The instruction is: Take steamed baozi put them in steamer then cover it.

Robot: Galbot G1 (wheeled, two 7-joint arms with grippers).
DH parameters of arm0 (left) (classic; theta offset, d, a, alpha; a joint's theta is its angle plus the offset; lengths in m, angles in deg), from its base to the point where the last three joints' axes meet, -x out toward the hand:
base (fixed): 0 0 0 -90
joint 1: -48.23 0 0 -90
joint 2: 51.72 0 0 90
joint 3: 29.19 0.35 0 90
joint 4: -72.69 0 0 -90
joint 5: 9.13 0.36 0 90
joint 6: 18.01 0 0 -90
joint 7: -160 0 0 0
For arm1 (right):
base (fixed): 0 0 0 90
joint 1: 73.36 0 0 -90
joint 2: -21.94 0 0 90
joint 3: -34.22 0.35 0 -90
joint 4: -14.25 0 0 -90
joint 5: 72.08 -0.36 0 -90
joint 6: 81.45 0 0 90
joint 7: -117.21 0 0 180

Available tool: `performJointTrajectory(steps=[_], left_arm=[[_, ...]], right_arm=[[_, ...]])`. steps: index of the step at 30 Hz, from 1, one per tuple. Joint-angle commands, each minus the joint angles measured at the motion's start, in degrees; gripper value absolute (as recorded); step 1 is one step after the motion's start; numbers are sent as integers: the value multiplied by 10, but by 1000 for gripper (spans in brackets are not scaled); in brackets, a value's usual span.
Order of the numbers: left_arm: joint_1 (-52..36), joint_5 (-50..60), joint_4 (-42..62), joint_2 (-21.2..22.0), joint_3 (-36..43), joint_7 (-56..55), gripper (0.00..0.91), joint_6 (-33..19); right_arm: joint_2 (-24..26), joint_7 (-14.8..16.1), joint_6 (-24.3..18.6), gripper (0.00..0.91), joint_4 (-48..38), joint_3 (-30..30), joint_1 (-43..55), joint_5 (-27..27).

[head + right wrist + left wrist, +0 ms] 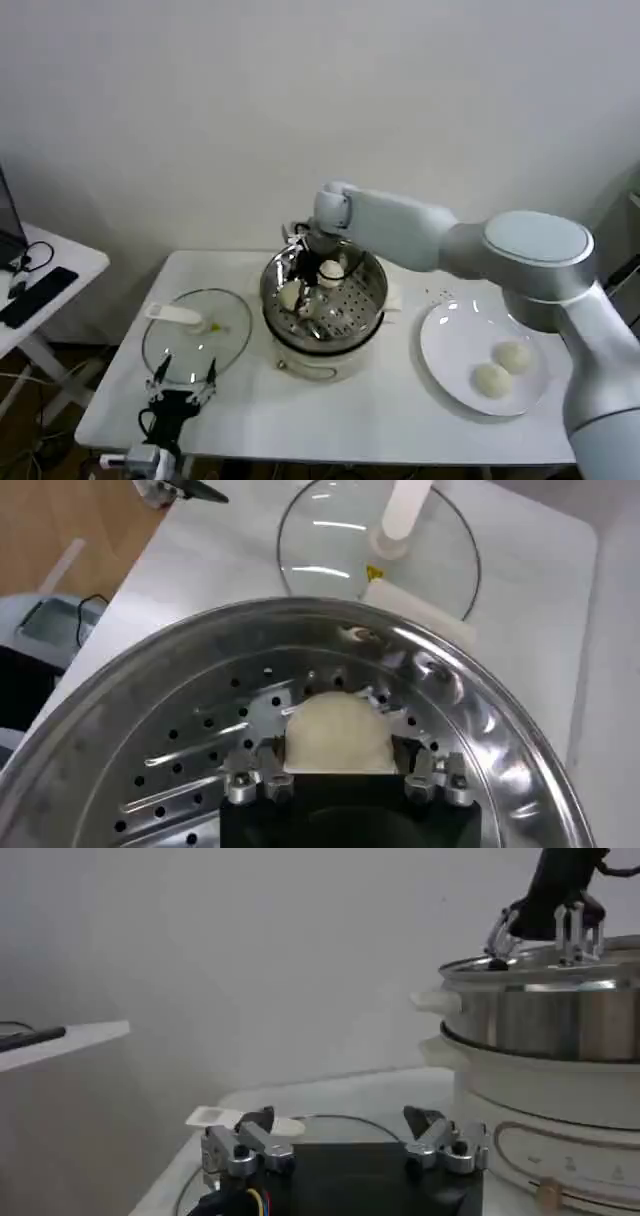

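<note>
Setting a baozi down inside the steamer.

My right hand [340, 780], closed on a bun [338, 733], hangs over the steamer [370, 285] floor; next I release. Two buns [503, 368] wait on the plate [440, 345]; cover [195, 335] on the tabletop [330, 415], left hand [180, 385] open beside it.

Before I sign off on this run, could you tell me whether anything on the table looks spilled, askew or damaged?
Nothing stands out. The steamer sits upright, the cover lies flat beside it, two baozi rest on the plate, and the right gripper holds a bun inside the basket.
</note>
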Motion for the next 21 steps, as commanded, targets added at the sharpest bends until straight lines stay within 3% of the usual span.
performJointTrajectory(steps=[1,6,11,16,21], left_arm=[[-1,0,2,0,0,0,907,0],[-1,0,2,0,0,0,907,0],[-2,0,1,1,0,0,907,1],[-4,1,0,1,2,-1,907,2],[-4,1,-2,-3,7,-2,907,6]], right_arm=[[2,-1,-2,907,6,0,2,0],[13,1,-3,907,17,-1,14,-5],[55,3,-2,907,71,-13,63,-32],[161,3,0,907,196,-45,153,-85],[285,14,-6,907,289,-84,222,-74]])
